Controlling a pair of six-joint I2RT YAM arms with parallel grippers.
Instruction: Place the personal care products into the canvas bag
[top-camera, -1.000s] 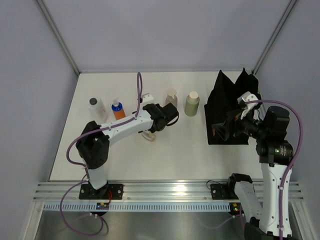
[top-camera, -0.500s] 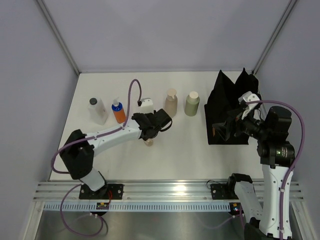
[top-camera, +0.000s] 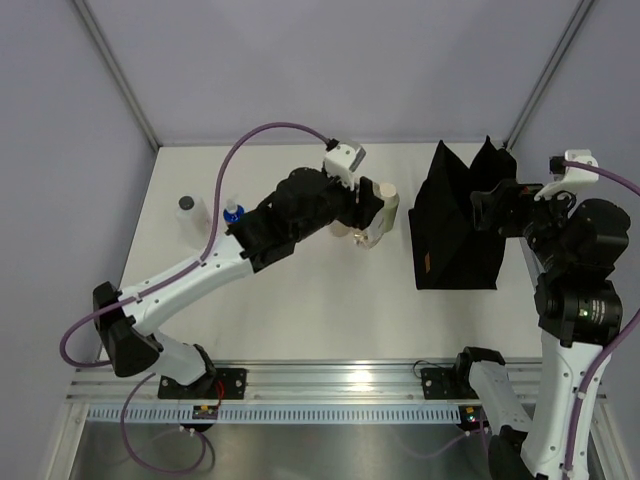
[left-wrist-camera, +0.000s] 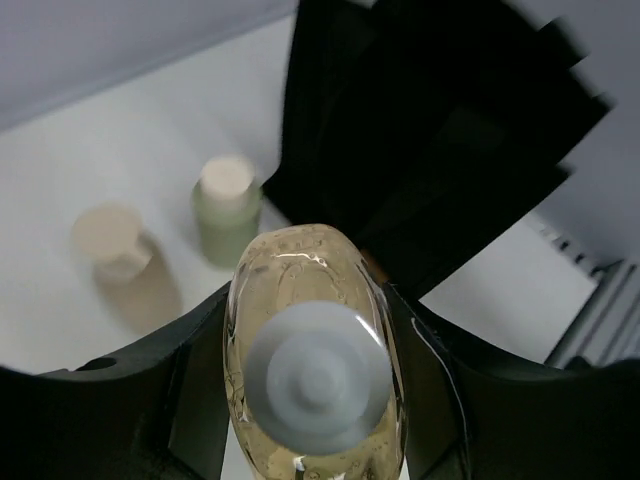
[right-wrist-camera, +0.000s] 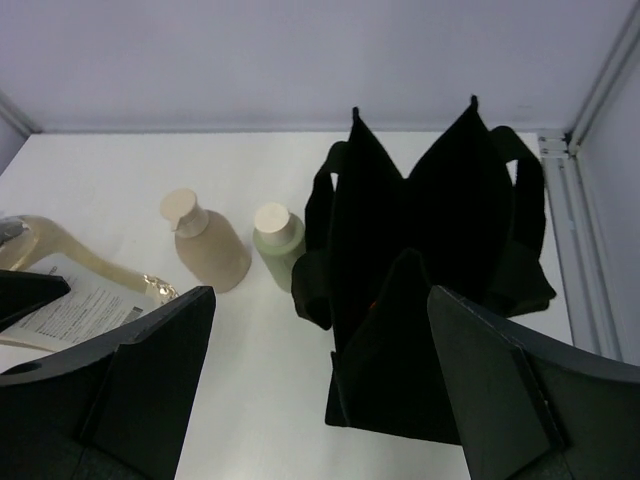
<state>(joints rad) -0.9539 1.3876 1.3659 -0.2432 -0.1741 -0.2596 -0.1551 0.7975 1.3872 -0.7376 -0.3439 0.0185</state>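
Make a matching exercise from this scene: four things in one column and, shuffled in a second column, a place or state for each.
Column one
1. yellowish bottle
2. olive-green bottle
3. canvas bag
4. right gripper

Column two
A. open, holding nothing
B. black fabric, standing upright
C. standing beside the tan pump bottle
D. clamped in the left gripper

Pairs: 1-D, 2-C, 3-B, 4-A

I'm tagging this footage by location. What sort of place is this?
Likely a robot test cell: plain grey panels on metal posts enclose a white table, and the left arm and right arm are bolted to an aluminium rail at its near edge.
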